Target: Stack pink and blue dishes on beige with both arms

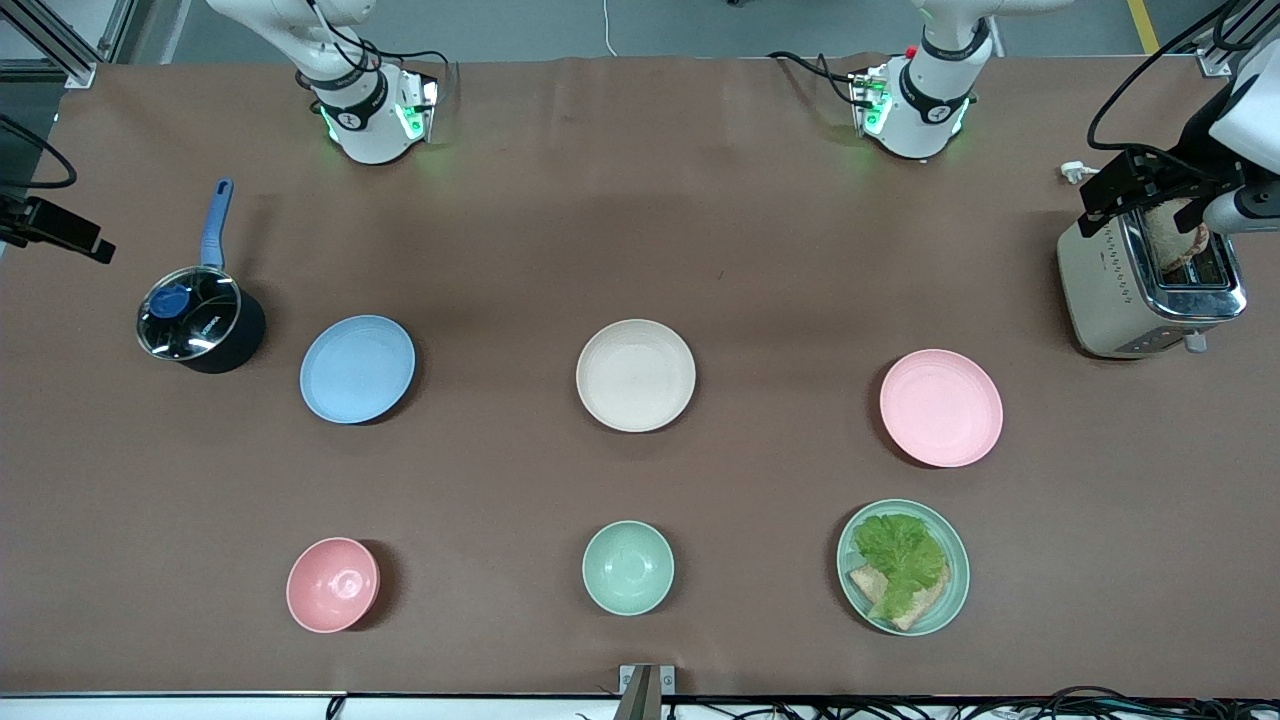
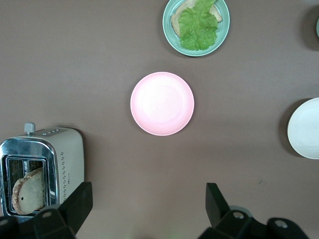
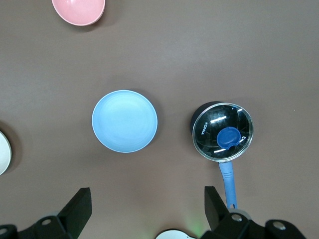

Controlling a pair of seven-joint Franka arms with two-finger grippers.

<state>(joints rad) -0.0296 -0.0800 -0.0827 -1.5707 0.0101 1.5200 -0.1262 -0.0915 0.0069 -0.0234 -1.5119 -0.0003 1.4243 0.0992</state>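
Note:
The beige plate (image 1: 636,375) lies at the table's middle. Toward the right arm's end lies the blue plate (image 1: 357,368), and toward the left arm's end the pink plate (image 1: 941,407). All three lie flat, apart and bare. My left gripper (image 2: 148,191) hangs open and empty high over the table, between the pink plate (image 2: 162,103) and its arm's base. My right gripper (image 3: 147,194) hangs just as high, open and empty, between the blue plate (image 3: 124,121) and its own base. An edge of the beige plate (image 2: 305,128) shows in the left wrist view.
A dark saucepan with a glass lid and blue handle (image 1: 195,325) stands beside the blue plate. A toaster with bread (image 1: 1150,290) stands beside the pink plate. Nearer the camera are a pink bowl (image 1: 332,584), a mint bowl (image 1: 628,567) and a mint plate with lettuce and bread (image 1: 903,567).

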